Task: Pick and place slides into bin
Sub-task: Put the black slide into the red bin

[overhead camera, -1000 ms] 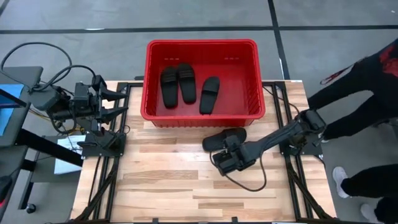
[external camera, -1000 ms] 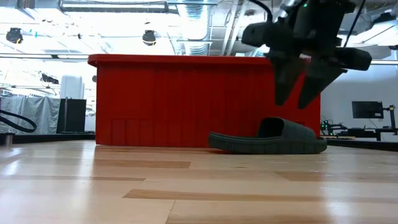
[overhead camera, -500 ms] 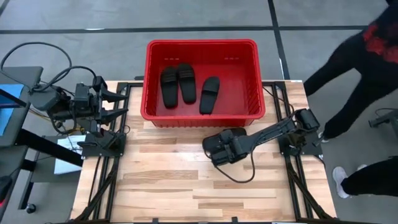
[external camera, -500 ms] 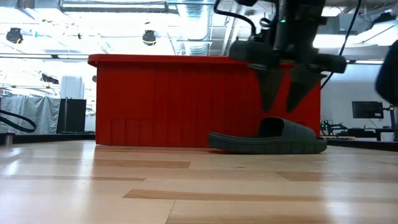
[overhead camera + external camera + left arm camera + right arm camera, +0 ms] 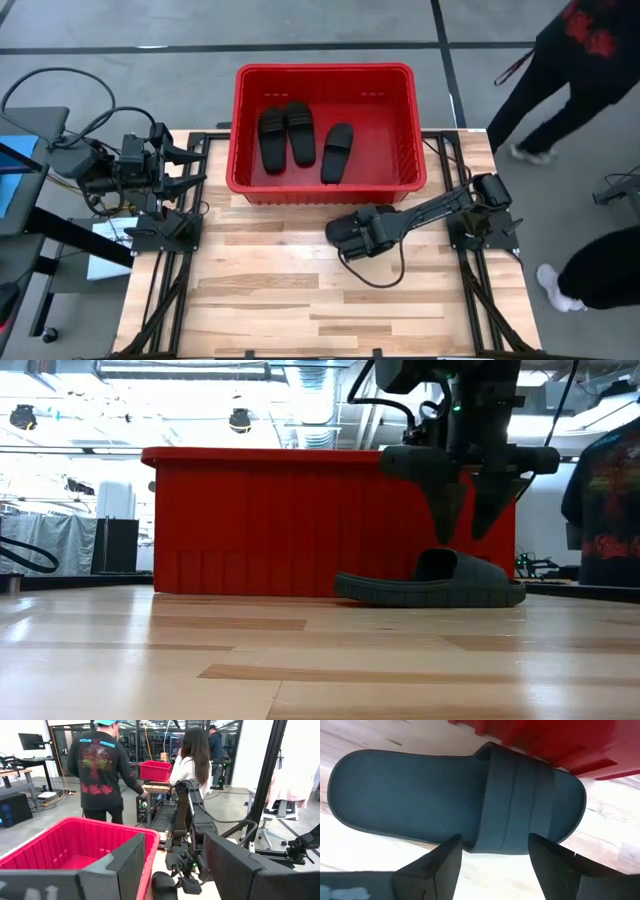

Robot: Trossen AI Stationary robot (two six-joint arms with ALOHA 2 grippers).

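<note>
The red bin [image 5: 322, 70] stands at the table's far middle with three black slides [image 5: 301, 132] lying flat on its floor. One more black slide [image 5: 420, 795] lies sole down on the wood just in front of the bin's near wall [image 5: 300, 520]. My right gripper [image 5: 468, 520] points steeply down over that slide's strap [image 5: 455, 565], open, its fingertips a little above the strap and touching nothing. My left gripper [image 5: 190, 165] waits open, raised at the table's left edge and pointing level toward the bin.
Bare wooden tabletop [image 5: 300, 290] spreads toward the near edge. Black frame rails [image 5: 160, 300] run along both sides of the table. A person [image 5: 570, 60] walks on the floor past the far right corner, and another person's legs [image 5: 600, 280] stand at the right.
My right gripper has moved toward the far edge and the bin. It has tipped more steeply downward and now stands over the strap of the slide on the table. The slide has not moved. The person at the right has walked toward the far side.
</note>
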